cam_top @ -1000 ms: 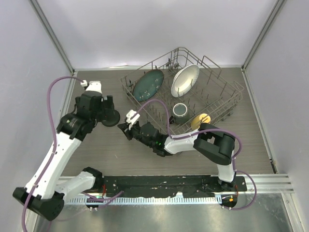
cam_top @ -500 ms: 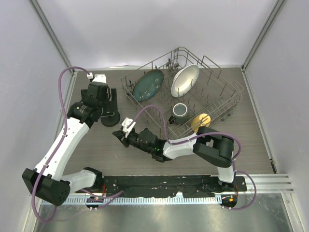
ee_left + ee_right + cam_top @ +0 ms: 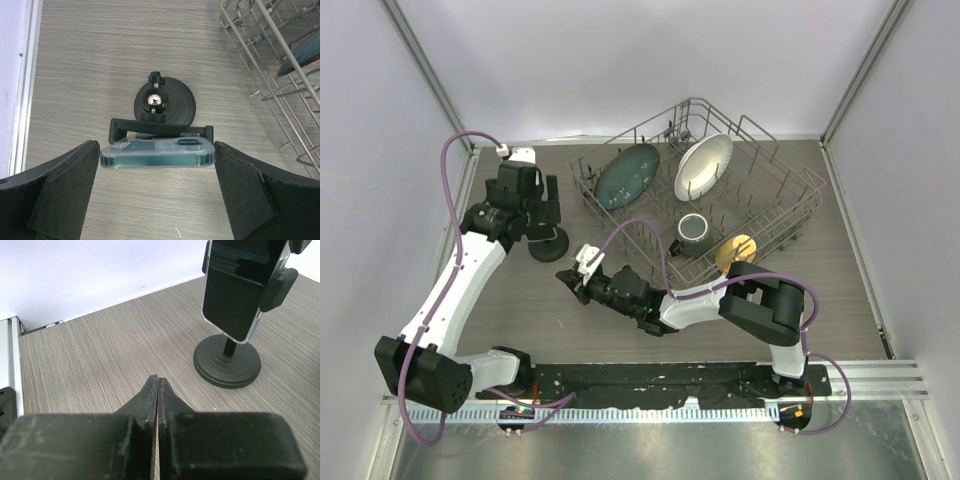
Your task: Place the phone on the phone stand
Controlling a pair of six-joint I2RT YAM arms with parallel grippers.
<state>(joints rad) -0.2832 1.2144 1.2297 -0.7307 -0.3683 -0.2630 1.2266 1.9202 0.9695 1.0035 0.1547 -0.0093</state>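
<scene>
Left claw point(image 3: 157, 195) wide apart, fingers flanking the phone point(image 3: 157, 153) without touching. Phone sits in the phone stand point(image 3: 165, 106) cradle, above its round base on the counter point(image 3: 100, 60). Right claw point(image 3: 156, 390) pressed closed, empty, low over the counter near the stand. Dish rack point(image 3: 720, 200) beyond the stand.

bright, even light; soft shadows, sharp focus

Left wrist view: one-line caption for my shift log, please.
Phone sits in the phone stand cradle, between the open left hand's fingers, neither finger touching it.
</scene>
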